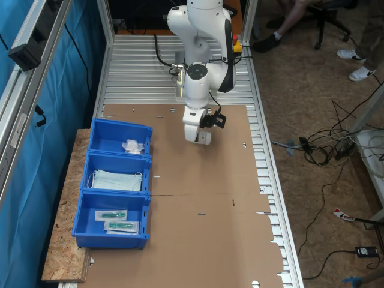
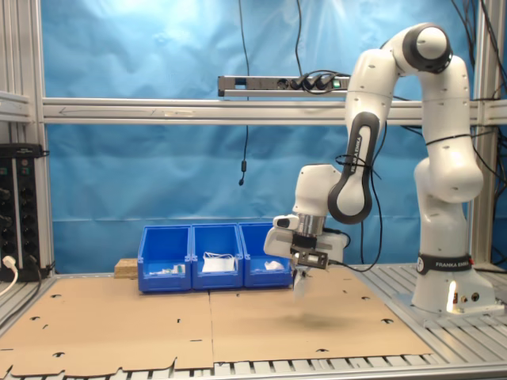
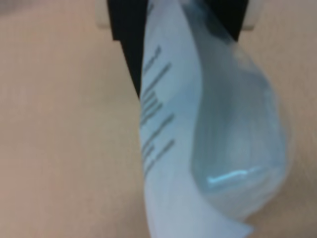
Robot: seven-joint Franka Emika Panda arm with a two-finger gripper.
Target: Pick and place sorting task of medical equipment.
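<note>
A small flat packet of white material in clear wrap (image 3: 218,148) is pinched by one edge in the closed gripper (image 1: 203,137). Dangling loosely above the brown cardboard sheet (image 1: 204,198), it could be shaken free in transit.

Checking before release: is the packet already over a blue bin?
No, the packet hangs from the gripper above bare cardboard, apart from the bins.
</note>
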